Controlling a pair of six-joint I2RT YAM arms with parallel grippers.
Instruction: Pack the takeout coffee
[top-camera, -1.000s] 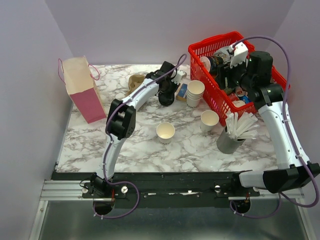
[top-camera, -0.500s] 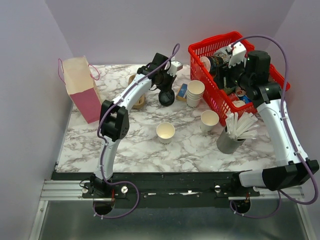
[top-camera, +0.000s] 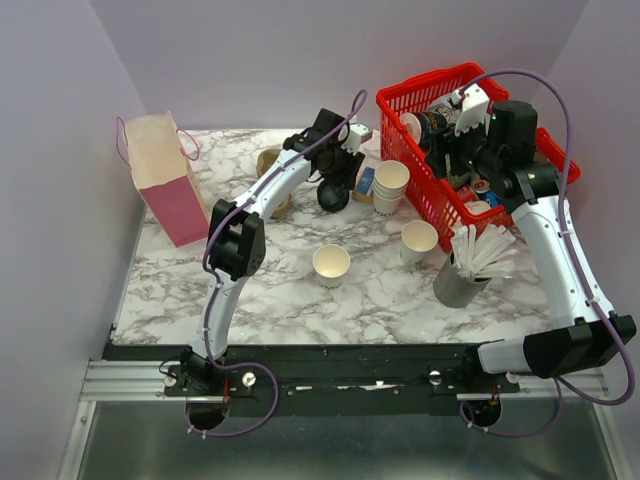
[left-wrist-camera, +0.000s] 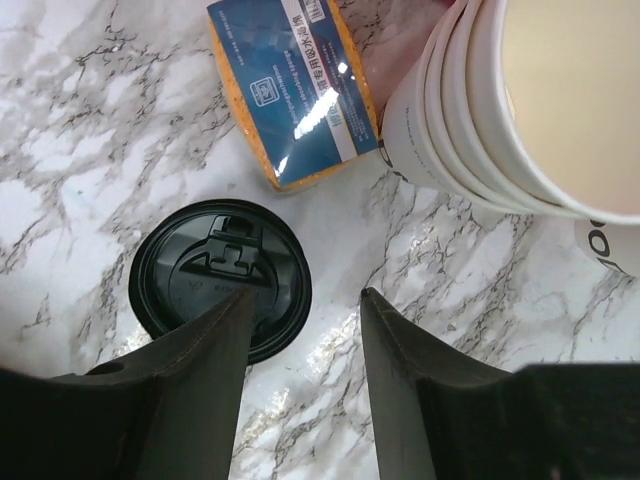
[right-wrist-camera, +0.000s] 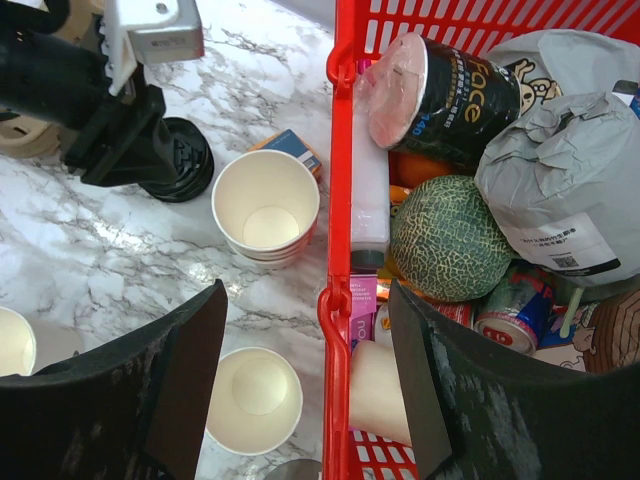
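The takeout coffee's black lid (top-camera: 333, 196) lies on the marble beside the cup stack; I cannot tell whether a cup sits under it. My left gripper (top-camera: 338, 178) hovers just above it, open. In the left wrist view its left finger overlaps the lid (left-wrist-camera: 220, 275), and the lid's right rim and bare marble show between the fingertips of the gripper (left-wrist-camera: 305, 295). One lidless white cup (top-camera: 331, 265) stands mid-table and another (top-camera: 419, 240) stands nearer the basket. My right gripper (top-camera: 452, 152) is open and empty, hovering above the red basket's left wall (right-wrist-camera: 345, 150).
A stack of nested white cups (top-camera: 390, 185) and a blue-and-orange packet (top-camera: 365, 183) sit right of the lid. The red basket (top-camera: 430, 82) holds groceries. A pink paper bag (top-camera: 160, 175) stands at the far left. A grey holder of white straws (top-camera: 465, 270) stands front right.
My left gripper was shut down at the lid, then rose a little and opened, leaving the lid on the marble. The right arm has barely moved.
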